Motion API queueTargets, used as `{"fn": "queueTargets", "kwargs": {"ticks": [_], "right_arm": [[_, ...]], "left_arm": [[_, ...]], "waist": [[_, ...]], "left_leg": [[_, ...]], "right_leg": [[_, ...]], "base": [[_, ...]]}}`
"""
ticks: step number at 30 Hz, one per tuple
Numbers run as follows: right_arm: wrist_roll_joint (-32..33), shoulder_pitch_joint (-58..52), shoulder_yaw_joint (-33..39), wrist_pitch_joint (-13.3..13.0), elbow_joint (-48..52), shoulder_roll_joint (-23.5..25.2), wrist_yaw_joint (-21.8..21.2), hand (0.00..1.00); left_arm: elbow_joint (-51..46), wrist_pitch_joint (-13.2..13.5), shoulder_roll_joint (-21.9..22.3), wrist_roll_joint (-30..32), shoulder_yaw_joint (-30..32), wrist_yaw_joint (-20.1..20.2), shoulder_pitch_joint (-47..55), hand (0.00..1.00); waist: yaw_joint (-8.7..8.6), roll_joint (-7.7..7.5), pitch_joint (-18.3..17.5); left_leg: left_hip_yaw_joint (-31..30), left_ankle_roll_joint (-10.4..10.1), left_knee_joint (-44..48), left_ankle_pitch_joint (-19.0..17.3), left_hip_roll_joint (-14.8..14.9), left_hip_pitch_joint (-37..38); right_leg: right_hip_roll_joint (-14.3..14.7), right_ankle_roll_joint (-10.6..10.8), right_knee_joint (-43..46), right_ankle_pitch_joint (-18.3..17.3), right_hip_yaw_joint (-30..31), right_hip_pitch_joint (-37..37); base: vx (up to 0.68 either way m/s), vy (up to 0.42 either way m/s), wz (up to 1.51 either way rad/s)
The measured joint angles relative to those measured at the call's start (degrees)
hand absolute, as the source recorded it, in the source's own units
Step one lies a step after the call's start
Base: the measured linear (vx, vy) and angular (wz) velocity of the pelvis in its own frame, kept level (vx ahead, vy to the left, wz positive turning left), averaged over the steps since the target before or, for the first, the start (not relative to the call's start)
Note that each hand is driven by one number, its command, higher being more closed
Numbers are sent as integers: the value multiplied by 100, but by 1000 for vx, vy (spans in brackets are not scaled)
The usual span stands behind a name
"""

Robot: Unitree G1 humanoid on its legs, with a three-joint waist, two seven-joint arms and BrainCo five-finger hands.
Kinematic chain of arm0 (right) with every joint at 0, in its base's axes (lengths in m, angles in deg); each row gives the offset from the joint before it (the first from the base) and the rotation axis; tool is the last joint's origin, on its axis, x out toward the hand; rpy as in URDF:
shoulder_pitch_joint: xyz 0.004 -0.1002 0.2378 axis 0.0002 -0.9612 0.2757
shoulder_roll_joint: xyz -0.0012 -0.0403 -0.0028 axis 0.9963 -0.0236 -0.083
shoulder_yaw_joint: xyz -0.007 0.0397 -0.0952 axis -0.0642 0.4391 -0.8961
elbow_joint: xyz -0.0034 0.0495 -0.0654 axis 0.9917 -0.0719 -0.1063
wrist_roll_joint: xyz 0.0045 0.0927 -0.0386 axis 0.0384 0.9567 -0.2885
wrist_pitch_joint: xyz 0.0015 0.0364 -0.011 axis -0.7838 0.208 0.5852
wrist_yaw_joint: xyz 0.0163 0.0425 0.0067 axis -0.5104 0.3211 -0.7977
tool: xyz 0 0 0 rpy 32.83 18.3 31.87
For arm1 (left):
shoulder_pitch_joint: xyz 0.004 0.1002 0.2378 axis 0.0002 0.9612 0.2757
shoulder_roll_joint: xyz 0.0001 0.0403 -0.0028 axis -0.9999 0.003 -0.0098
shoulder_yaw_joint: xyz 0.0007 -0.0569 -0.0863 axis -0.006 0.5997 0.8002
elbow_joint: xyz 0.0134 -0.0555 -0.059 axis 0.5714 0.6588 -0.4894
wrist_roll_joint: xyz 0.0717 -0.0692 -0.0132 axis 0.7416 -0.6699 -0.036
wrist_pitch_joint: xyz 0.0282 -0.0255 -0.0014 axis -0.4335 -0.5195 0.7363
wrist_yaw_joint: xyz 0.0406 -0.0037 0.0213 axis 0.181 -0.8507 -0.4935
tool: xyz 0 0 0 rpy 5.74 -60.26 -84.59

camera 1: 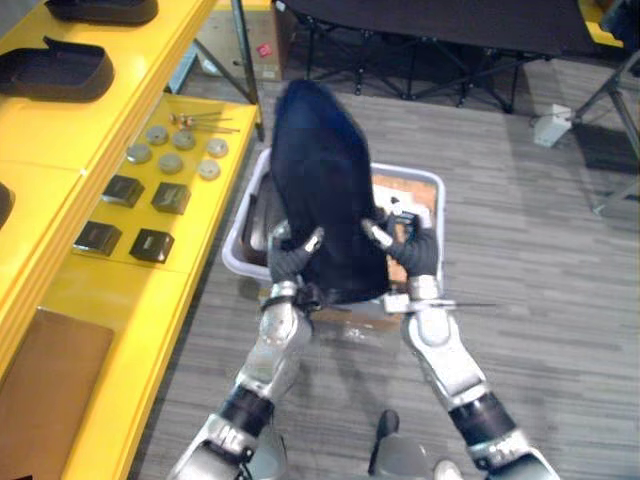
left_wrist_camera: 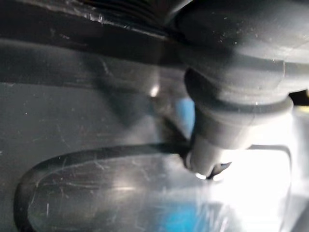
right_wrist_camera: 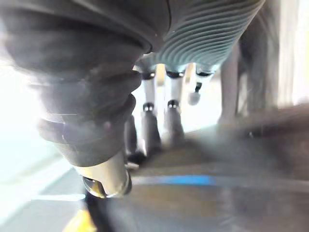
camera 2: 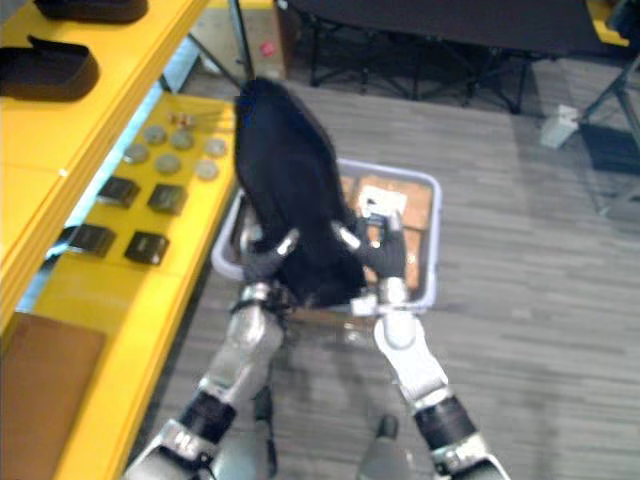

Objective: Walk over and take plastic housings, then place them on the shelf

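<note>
**While the left hand (camera 1: pixel 290 258) is gripping the plastic housing and the right hand (camera 1: pixel 414 252) is opening, the yellow shelf (camera 1: pixel 60 135) is waiting**

Because the plastic housing, a large dark shell, is standing almost upright between the two hands, its lower end is the only part being held. The left hand is curling its fingers round one lower edge and the right hand is spreading its fingers at the other. The shell is hanging over the grey bin (camera 1: pixel 428 182) on the floor, with its top leaning toward the yellow shelf on the robot's left.

To do this step well, the left hand should be keeping steady pressure, since the tall shell looks likely to tip or twist. It should also be clearing the bin's rim fully before any turn.

Other housings (camera 1: pixel 55 72) are lying on the upper level. Metal discs (camera 1: pixel 172 160) and black blocks (camera 1: pixel 150 243) are sitting on the lower one, so the bare yellow stretch is looking like the safer landing spot.
</note>
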Motion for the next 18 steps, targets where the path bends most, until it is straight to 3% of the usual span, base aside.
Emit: {"fn": "queueTargets", "kwargs": {"ticks": [4,6,9,11,13,15,18], "right_arm": [[1463,-245,1011,-363,867,39,-969,0],[2077,-465,1503,-367,1116,71,-1336,0],[2294,-1058,1996,-374,1189,209,-1490,0],[2206,-1640,2226,-346,1172,451,-1272,0],[2086,-2111,2305,-268,1068,638,-1100,0],[2345,-2845,2341,-191,553,839,-1390,0],[2445,-3294,2381,-208,-279,1034,-1366,0]], "left_arm": [[-35,-69,-7,1126,646,-565,413,100],[-247,-60,-13,1347,912,-642,651,100],[-840,136,-19,1437,1204,-690,1072,100],[-1353,322,2,1438,1225,-574,1403,100],[-1670,467,3,1469,1206,-454,1700,100],[-1858,662,5,1460,1183,-202,2138,100],[-1867,744,4,1346,1152,107,2546,100]], "waist": [[-13,-115,-250],[-50,-196,-301],[-123,-312,-376],[-135,-330,-396],[-141,-311,-460],[-173,-230,-602],[-289,-118,-680]], "left_leg": [[-32,1,-15,-8,2,84],[-40,4,-43,-13,8,85],[-36,-19,-47,-32,16,85],[-15,-19,-48,-34,24,85],[36,-18,-51,-47,33,76],[104,-19,-51,-73,39,78],[115,-19,-51,-75,55,74]], "right_leg": [[13,-4,-64,-4,-52,130],[21,-7,-100,-5,-95,157],[28,-81,-126,-54,-116,158],[32,-85,-171,-56,-103,143],[37,-85,-177,-57,-61,99],[43,-85,-200,-56,4,72],[61,-85,-213,-56,5,75]], "base": [[-11,-5,3],[-48,-9,4],[-49,-6,0],[-38,-6,-5],[-12,-4,-14],[35,-11,-14],[18,-11,-2]]}}
